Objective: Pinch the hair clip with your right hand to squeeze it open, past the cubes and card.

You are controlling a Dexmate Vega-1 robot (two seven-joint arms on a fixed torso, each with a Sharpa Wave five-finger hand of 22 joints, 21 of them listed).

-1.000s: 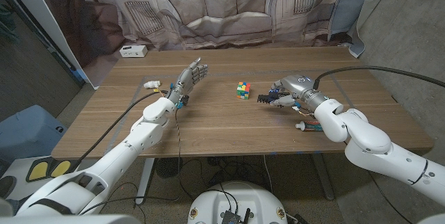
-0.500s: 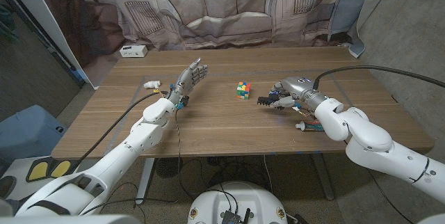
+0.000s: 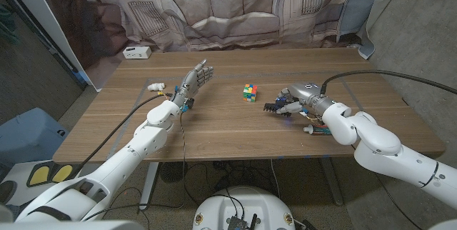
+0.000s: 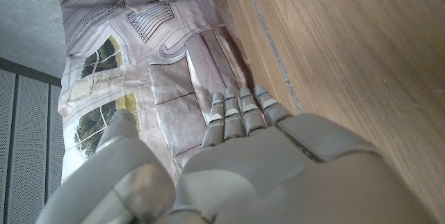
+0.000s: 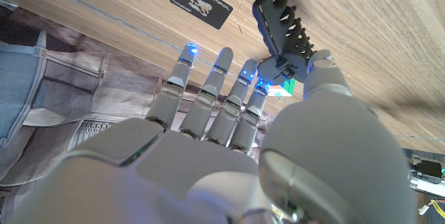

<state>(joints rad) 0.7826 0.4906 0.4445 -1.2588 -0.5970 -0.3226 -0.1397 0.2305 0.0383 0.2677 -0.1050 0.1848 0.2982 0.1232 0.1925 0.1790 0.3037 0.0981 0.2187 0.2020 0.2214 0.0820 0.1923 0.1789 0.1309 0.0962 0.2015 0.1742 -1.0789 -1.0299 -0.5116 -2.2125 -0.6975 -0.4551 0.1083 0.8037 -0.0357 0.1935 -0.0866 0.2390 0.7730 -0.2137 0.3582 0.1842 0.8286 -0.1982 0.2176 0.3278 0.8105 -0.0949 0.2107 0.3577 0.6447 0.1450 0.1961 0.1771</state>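
right hand (image 3: 296, 99): pinches the hair clip (image 3: 273, 104) just right of the cube (image 3: 249, 93)
left hand (image 3: 198, 77): empty; fingers spread

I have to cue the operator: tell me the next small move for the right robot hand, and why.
Probably press thumb and fingers together on the hair clip. The right robot hand already has the clip's rear end between thumb and fingertips, but its toothed jaws look closed in the right wrist view. The Rubik's cube stands apart, so squeezing in place should suffice.
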